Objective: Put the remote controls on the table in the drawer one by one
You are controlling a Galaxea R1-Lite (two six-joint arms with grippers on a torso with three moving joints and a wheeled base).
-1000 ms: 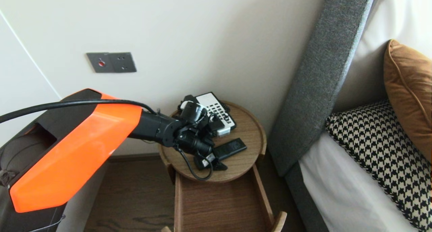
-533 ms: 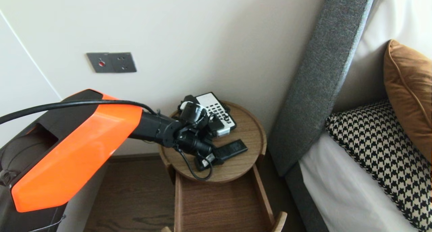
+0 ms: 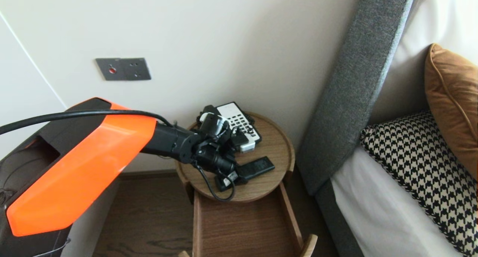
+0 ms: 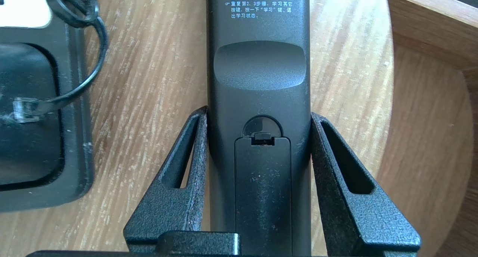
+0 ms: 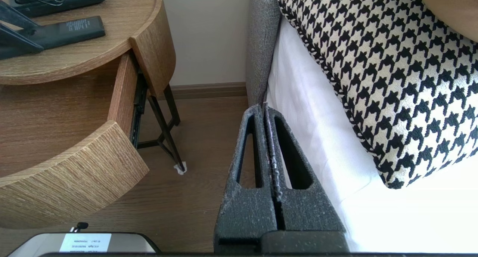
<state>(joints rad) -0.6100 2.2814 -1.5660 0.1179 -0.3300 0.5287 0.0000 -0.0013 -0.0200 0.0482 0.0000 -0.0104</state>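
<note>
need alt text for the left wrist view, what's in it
The left gripper clamps a black remote by its long sides; the remote lies face down, battery cover up, on a round wooden table. A black phone with a cord sits beside it, and an open drawer shows past the table's edge.
</note>
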